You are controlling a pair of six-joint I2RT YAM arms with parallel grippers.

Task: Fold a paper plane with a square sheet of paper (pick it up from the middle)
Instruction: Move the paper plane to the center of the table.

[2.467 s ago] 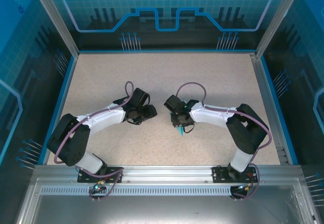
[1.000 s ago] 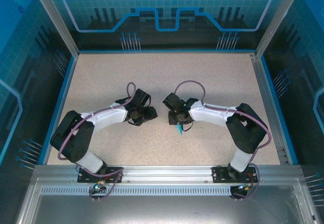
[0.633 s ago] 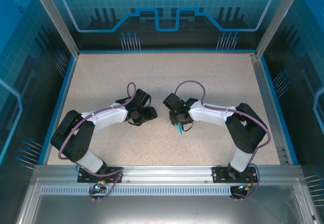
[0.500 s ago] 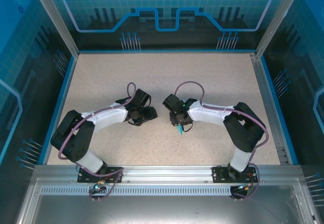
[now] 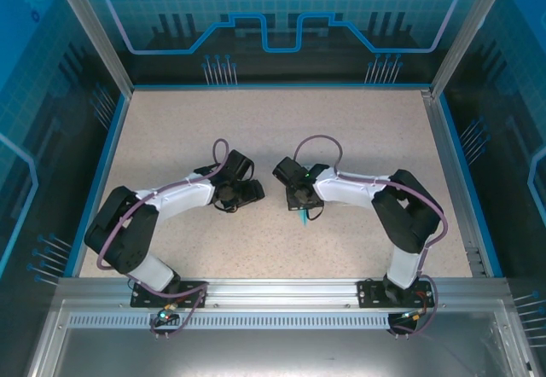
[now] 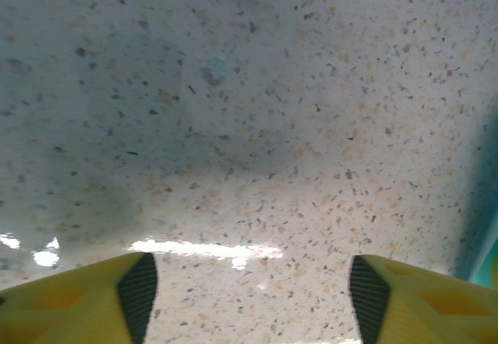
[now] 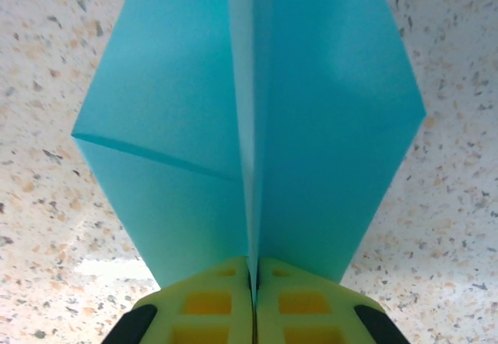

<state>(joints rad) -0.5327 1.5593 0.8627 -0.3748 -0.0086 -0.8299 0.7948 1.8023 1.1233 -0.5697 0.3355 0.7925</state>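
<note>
Open speckled bench [image 5: 281, 121] surrounds both tools at mid-frame in the overhead view, with its blue rim well away. The right tool [image 7: 254, 270] is pinched tight on the centre fold of the paper plane [image 7: 327, 126], just right of centre. The left tool [image 6: 250, 282] gapes wide, holding nothing, above the bench.

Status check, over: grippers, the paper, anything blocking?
Right gripper shut on the paper plane at its centre crease. Left gripper open, empty, above the table. Nothing blocking seen.
</note>
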